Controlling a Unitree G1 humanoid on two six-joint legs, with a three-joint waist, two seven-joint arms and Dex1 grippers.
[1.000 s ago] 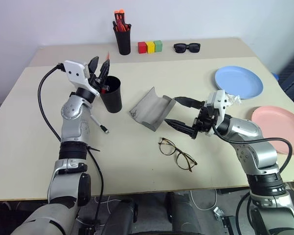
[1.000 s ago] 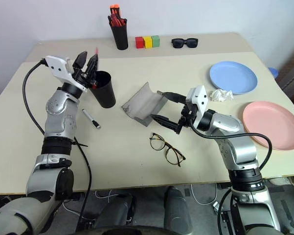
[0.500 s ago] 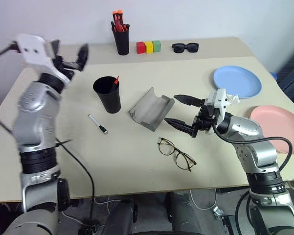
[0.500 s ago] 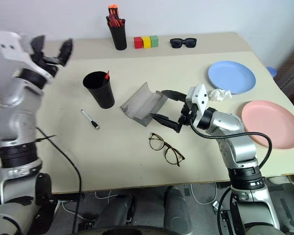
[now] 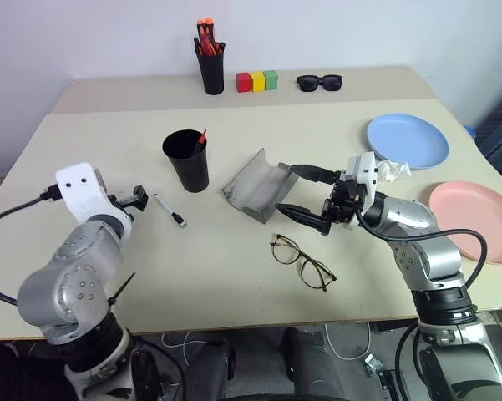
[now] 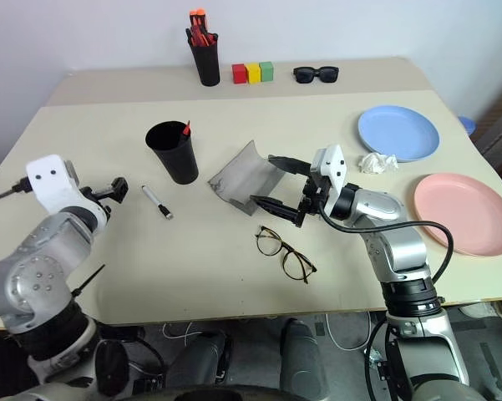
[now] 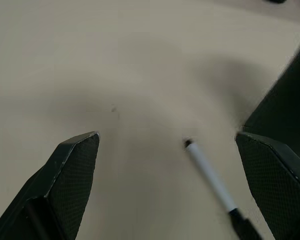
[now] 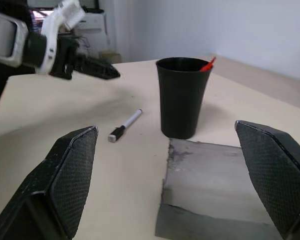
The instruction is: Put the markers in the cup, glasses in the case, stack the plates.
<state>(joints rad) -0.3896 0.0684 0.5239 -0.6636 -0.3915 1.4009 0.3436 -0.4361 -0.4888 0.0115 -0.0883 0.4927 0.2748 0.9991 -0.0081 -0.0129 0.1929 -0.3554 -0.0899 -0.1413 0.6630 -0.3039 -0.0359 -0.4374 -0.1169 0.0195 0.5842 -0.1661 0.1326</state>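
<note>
Left wrist view looks down on the slim white-bodied marker with a black cap (image 7: 212, 182), lying flat on the beige tabletop (image 5: 234, 276) just beside the wide black tapered plastic cup (image 5: 186, 160), between the spread fingers of the empty left end effector (image 5: 140, 196). It should be light, stiff, smooth and prone to roll; pinching mid-barrel looks safest. The right end effector (image 5: 302, 192) hangs spread by the open grey felt case (image 5: 255, 188). No lettering is legible.

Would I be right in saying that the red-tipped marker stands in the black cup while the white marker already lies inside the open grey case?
Not quite: the white marker lies on the table beside the black cup, not in the grey case, as the left eye view shows. The red-tipped marker does stand in the cup.
</note>
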